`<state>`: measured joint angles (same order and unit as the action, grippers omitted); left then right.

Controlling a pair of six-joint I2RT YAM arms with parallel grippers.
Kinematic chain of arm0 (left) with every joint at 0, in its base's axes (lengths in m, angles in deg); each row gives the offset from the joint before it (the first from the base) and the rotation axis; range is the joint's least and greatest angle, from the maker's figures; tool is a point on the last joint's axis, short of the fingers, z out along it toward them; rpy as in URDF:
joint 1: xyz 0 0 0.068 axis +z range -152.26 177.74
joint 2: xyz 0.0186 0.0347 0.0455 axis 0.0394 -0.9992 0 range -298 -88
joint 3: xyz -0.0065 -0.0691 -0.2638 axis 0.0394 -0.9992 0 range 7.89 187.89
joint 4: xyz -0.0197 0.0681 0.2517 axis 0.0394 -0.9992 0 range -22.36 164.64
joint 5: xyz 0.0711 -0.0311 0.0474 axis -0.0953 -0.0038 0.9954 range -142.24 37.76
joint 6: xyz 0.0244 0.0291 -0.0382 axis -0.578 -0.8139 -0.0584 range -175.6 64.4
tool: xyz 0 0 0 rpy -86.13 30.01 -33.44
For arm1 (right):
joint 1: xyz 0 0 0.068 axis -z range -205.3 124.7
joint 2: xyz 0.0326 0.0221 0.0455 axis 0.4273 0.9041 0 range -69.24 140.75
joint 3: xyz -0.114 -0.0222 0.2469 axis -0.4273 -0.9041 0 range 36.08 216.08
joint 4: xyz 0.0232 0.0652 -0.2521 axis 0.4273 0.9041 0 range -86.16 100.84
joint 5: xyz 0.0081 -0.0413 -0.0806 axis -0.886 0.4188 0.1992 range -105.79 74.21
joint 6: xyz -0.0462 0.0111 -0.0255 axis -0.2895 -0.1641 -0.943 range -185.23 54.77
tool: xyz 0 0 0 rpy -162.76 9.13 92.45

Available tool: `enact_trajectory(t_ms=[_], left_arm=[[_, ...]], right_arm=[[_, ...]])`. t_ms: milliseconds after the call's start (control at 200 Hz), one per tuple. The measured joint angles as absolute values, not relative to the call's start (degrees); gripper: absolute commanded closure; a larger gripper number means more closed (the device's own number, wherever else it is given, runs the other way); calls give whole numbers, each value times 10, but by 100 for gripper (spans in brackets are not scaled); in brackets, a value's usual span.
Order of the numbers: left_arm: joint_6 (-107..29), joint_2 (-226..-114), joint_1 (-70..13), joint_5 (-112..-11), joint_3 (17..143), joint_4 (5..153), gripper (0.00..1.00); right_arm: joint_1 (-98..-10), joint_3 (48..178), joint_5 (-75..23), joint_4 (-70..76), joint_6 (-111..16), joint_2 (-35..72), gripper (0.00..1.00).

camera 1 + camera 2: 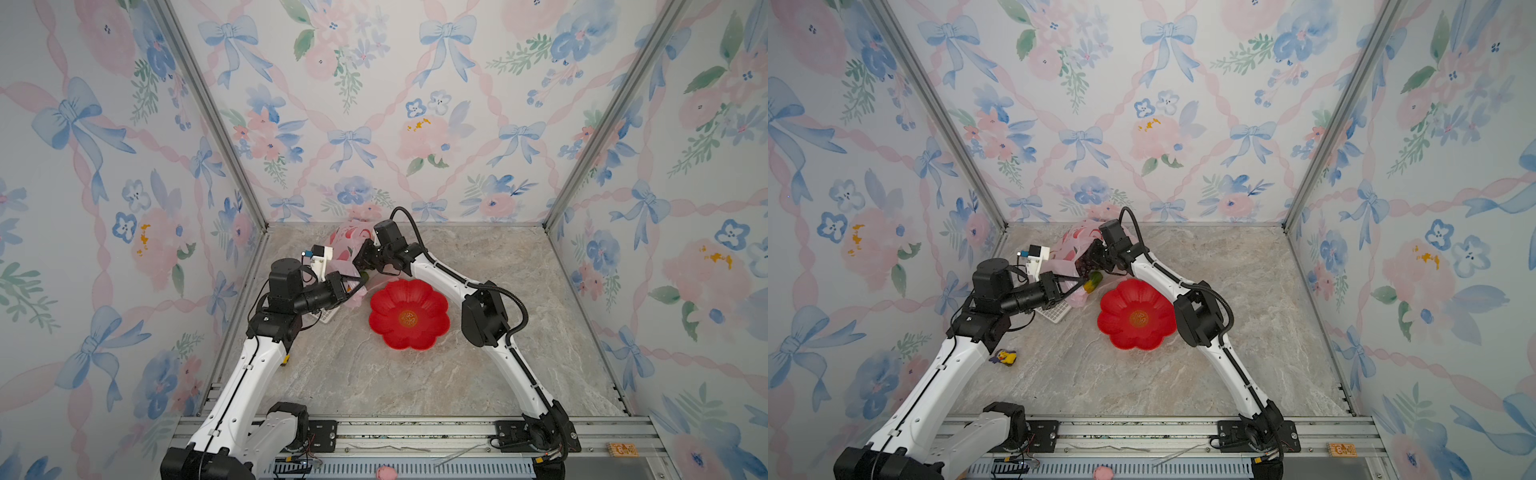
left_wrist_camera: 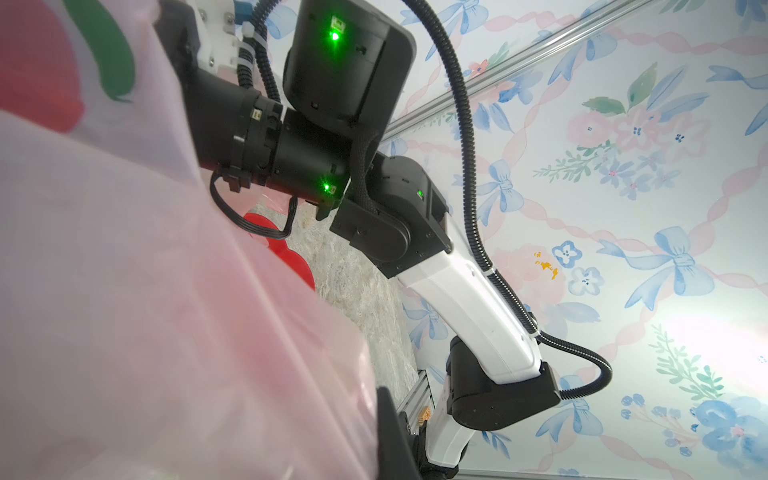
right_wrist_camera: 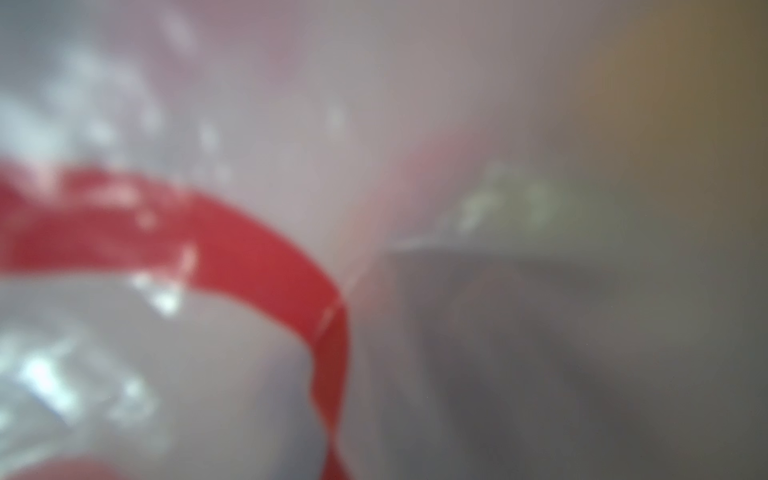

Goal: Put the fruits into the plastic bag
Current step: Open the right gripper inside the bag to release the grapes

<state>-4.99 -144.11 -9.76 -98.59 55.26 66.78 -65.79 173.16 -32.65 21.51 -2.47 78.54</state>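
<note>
The pink plastic bag (image 1: 347, 249) (image 1: 1073, 245) lies crumpled near the back wall, left of centre. My left gripper (image 1: 355, 287) (image 1: 1077, 286) is shut on the bag's front edge. In the left wrist view the bag's film (image 2: 145, 291) hangs against one black finger (image 2: 392, 432). My right gripper (image 1: 360, 261) (image 1: 1086, 262) reaches into the bag's mouth from the right, and its jaws are hidden. A green-yellow fruit (image 1: 1093, 281) lies just below it. The right wrist view shows only blurred pink film with a red print (image 3: 249, 249).
A red flower-shaped plate (image 1: 390, 299) (image 1: 1121, 299) with nothing in it sits just right of the bag, under the right forearm. A white gridded piece (image 1: 1054, 312) lies beneath the left gripper. A small yellow duck toy (image 1: 1005, 357) rests by the left arm.
</note>
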Motion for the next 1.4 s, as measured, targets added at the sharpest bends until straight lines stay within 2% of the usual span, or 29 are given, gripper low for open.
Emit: enact_trajectory(t_ms=[135,150,165,205,550,740,1120,1400], left_arm=[[-44,-1438,-96,-986,545,668,100],[-44,-1438,-96,-986,545,668,100],[-44,-1438,-96,-986,545,668,100],[-44,-1438,-95,-986,545,668,100],[-44,-1435,-89,-985,544,668,100],[-39,-1434,-78,-972,544,668,100],[-20,-1429,-59,-928,544,668,100],[6,-1429,-48,-905,531,692,100]], right_arm=[[-657,1734,-325,206,-9,792,27],[-657,1734,-324,206,-9,792,18],[-657,1734,-325,207,-7,793,0],[-657,1734,-325,206,-6,793,4],[-657,1734,-328,209,-4,793,4],[-657,1731,-336,257,-14,784,4],[-655,1688,-348,360,-62,665,4],[-654,1662,-379,407,-97,620,4]])
